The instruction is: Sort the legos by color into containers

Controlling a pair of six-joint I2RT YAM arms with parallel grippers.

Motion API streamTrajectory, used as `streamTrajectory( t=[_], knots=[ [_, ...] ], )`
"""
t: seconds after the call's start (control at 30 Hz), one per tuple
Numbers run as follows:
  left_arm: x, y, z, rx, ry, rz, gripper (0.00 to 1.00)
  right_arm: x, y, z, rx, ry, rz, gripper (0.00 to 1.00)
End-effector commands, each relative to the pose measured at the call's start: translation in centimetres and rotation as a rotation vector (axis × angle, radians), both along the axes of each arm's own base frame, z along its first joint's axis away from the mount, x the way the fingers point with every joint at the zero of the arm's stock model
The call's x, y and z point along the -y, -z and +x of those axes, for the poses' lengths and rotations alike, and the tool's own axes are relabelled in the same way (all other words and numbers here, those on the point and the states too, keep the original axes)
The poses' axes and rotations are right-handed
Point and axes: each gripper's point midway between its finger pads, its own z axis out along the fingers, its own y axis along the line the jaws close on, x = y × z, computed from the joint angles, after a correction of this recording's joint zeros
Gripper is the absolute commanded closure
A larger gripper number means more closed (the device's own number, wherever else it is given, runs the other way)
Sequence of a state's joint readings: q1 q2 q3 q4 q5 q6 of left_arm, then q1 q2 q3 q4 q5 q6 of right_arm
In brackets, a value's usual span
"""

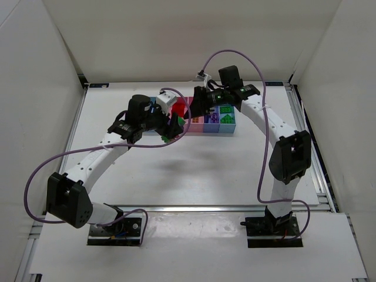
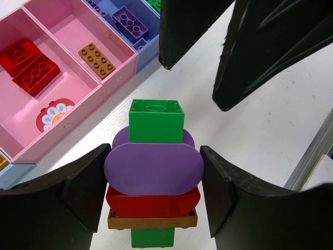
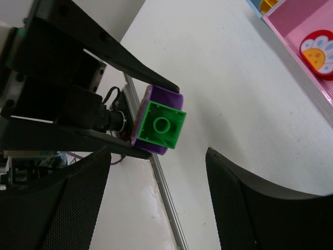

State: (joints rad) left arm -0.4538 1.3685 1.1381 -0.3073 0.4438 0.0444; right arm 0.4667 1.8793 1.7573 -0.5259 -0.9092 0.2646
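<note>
My left gripper (image 2: 154, 194) is shut on a stack of legos (image 2: 155, 165): a green brick, two purple ovals, a red piece, a brown plate and another green brick. It holds the stack above the white table, just in front of the tray (image 2: 117, 86). In the top view this gripper (image 1: 174, 127) is at the tray's front edge (image 1: 226, 131). My right gripper (image 3: 156, 208) is open and empty, and faces the green end of the stack (image 3: 161, 125). Its fingers (image 2: 190, 31) reach toward the stack.
Red bricks (image 2: 28, 67) and a flower disc (image 2: 52, 115) lie in one pink compartment. A brown brick (image 2: 97, 59) lies in the other. A purple brick (image 2: 130, 22) lies in the darker blue one. A metal rail (image 2: 312, 161) runs along the table edge.
</note>
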Motion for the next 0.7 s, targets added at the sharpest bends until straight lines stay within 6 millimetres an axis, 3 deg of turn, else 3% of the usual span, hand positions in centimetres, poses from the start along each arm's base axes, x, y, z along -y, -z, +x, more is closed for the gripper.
streamTrajectory(
  t=[0.0,0.27,0.5,0.67],
  knots=[
    [0.3,-2.0,-0.8,0.049,0.025,-0.039,0.73,-0.7,-3.0,0.0,0.042,-0.036,0.083,0.23],
    [0.6,-2.2,-0.6,0.054,0.031,-0.045,0.73,-2.1,-2.8,-0.7,0.021,-0.069,0.094,0.25],
    [1.1,-2.6,-0.7,0.06,0.046,-0.051,0.73,-2.4,-1.9,0.0,0.009,-0.047,0.075,0.26],
    [1.4,-2.6,-0.8,0.063,0.051,-0.048,0.73,-2.5,-1.6,0.1,0.0,-0.04,0.072,0.32]
  ],
)
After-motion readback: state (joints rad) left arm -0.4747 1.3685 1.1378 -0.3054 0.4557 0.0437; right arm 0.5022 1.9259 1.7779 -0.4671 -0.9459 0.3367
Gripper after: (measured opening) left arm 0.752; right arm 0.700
